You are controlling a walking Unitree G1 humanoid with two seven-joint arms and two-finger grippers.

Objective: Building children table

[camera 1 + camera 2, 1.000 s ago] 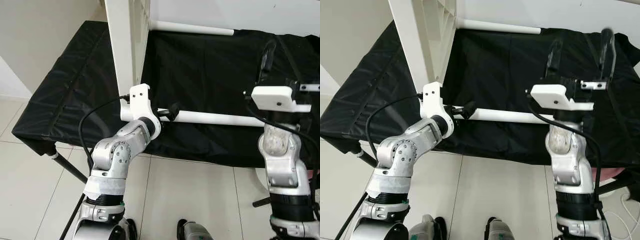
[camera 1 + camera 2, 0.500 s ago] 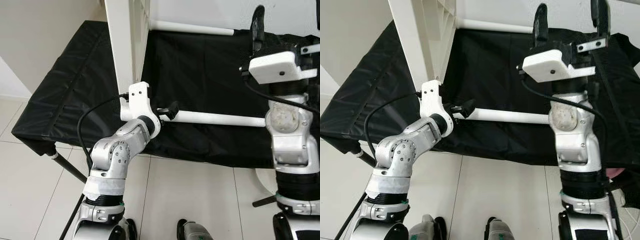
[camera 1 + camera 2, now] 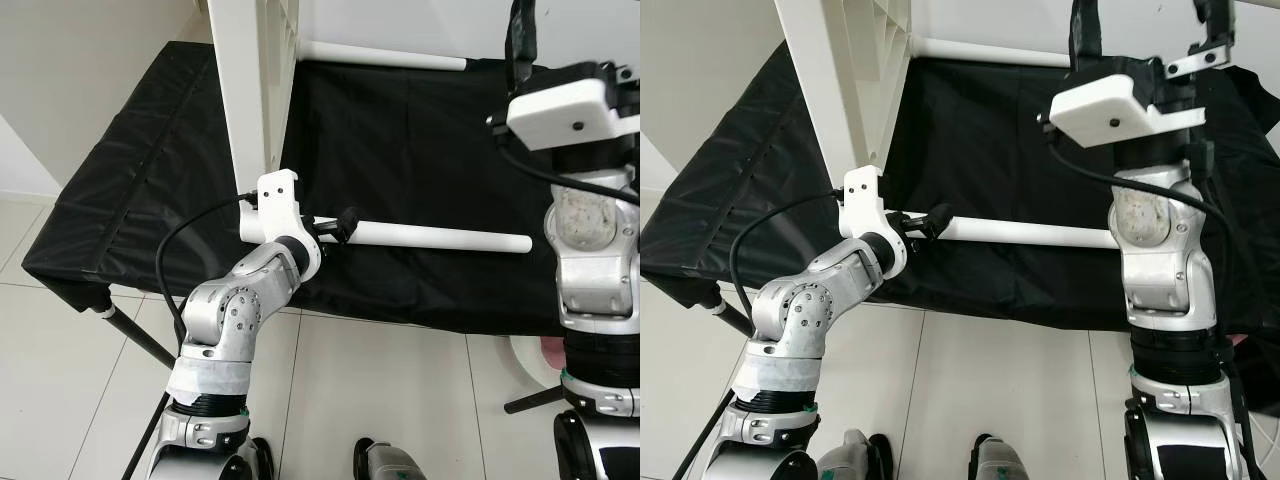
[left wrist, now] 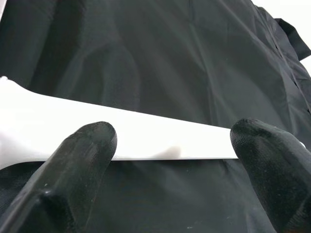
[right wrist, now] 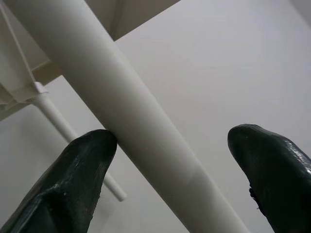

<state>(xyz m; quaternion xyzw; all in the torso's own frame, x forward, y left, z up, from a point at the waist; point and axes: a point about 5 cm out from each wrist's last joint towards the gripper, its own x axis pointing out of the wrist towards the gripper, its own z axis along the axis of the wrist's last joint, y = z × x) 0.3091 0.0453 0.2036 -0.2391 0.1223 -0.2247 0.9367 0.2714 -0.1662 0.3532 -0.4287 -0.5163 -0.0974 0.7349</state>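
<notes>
While the white table leg [image 3: 430,238] lies across the black-covered tabletop [image 3: 130,190], its near end at the left gripper [image 3: 345,222], the step in hand looks like taking hold of the upright white frame [image 3: 250,90] by its legs. A square, firm hold near that end would, I judge, stop it swinging. In the left wrist view the fingers [image 4: 77,165] stand apart, unclenched, the leg between them. The right gripper [image 3: 1140,20] is raised, spread wide around a white tube [image 5: 131,116], one finger seemingly touching it.

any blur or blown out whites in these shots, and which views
Eye views: sharp, evenly lit, black cloth keeps its folds. Left wrist view: white leg blown out, fingers soft. Right wrist view: fingers soft, white pole pale against a pale wall.
</notes>
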